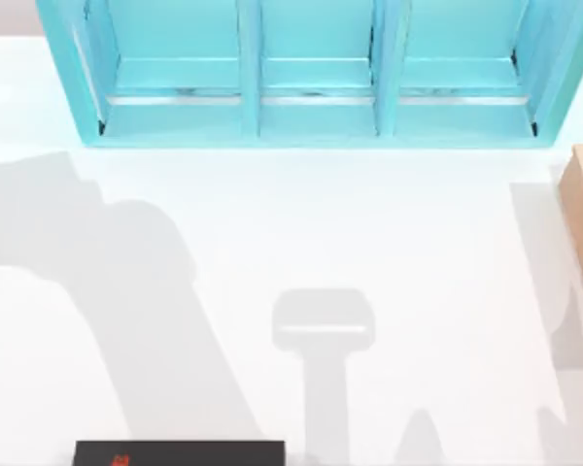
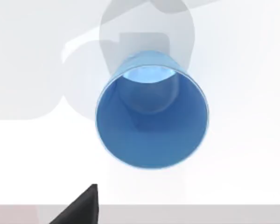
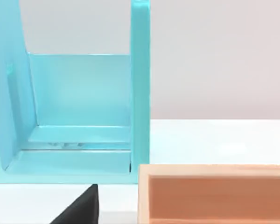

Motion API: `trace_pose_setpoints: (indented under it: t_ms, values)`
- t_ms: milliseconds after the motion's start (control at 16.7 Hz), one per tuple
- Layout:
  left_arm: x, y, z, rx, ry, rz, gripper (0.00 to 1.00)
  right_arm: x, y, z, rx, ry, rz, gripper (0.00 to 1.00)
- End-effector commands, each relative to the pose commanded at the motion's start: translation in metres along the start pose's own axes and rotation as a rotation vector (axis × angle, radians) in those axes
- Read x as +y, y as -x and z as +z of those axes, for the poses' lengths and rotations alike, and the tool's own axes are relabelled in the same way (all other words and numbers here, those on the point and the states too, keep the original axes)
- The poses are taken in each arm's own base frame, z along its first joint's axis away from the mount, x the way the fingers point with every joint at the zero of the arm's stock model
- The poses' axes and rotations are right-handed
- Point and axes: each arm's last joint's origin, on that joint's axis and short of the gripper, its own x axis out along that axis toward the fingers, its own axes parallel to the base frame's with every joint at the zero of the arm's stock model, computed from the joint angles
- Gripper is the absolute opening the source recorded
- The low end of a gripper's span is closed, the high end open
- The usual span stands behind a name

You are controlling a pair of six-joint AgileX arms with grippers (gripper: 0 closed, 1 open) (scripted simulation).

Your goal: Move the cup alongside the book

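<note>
No legible text, label, brand or number on anything in view. Only marking: a small red mark on the black book (image 1: 180, 453) near its left end, at the near edge of the bench in the top view; too small and blurred to tell if it is lettering or a logo.
</note>
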Motion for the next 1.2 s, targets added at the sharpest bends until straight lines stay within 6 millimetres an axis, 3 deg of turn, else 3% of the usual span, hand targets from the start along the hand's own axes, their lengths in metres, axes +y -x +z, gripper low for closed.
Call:
trace_pose_setpoints:
  t_ms: [360,840,1140,1200]
  values:
    - [0.002,-0.008,0.001,0.002,0.0,0.004,1.0,0.0,0.0,0.0,0.0,0.0,0.0,1.0]
    - [0.001,-0.093,0.0,0.0,0.0,0.0,1.0,0.0,0.0,0.0,0.0,0.0,0.0,1.0]
    - [0.0,-0.1,0.0,0.0,0.0,0.0,1.0,0.0,0.0,0.0,0.0,0.0,0.0,1.0]
    - [0.0,-0.1,0.0,0.0,0.0,0.0,0.92,0.0,0.0,0.0,0.0,0.0,0.0,1.0]
